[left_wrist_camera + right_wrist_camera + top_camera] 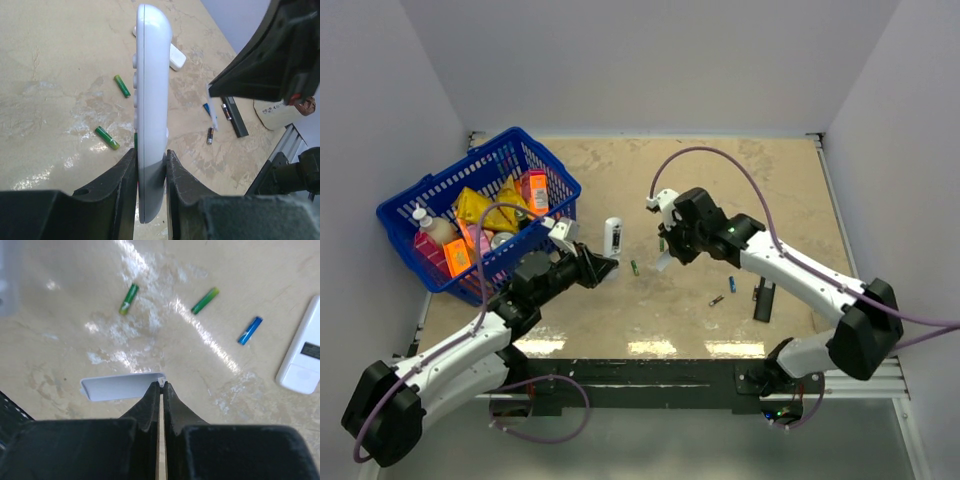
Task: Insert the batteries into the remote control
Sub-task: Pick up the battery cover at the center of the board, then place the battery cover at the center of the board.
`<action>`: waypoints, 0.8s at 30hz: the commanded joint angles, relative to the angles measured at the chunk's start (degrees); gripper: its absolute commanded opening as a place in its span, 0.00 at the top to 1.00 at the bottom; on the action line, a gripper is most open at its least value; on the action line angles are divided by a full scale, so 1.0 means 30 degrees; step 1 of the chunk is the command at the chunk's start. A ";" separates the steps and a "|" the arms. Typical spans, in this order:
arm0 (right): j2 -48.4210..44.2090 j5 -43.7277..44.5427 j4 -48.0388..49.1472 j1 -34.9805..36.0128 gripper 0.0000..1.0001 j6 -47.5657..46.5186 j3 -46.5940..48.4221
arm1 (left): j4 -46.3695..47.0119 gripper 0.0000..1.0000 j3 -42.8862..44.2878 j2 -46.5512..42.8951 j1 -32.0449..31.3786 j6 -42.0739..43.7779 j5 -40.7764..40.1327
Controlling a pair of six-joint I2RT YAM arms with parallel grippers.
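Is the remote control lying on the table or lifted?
Lifted: the left tool clamps the remote control edge-on, with table and loose batteries below it.

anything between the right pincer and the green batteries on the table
Only what it carries: the right pincer is shut on a thin white flat piece, so its tips are taken. Nothing visible lies on the table between it and the green batteries.

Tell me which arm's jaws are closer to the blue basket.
Left. The left arm, jaws shut on the remote control, ends just off the near right side of the blue basket; the right arm ends farther right, past the wider white remote.
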 commanded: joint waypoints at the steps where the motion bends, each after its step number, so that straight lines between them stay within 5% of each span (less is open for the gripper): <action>1: -0.1980 -0.0065 0.2450 -0.0120 1.00 0.0935 -0.0049 | 0.1429 1.00 0.0572 0.0124 0.0073 0.0114 0.0934; 13: -0.6172 -0.0918 0.9164 -0.0061 1.00 0.1170 -0.3127 | 0.1986 1.00 0.1332 0.1003 0.0074 -0.0678 0.3161; 24: -0.0874 0.3509 -0.0382 -0.0091 1.00 0.1661 -0.0372 | -0.0354 1.00 0.1509 -0.0518 0.0073 -0.0005 0.0501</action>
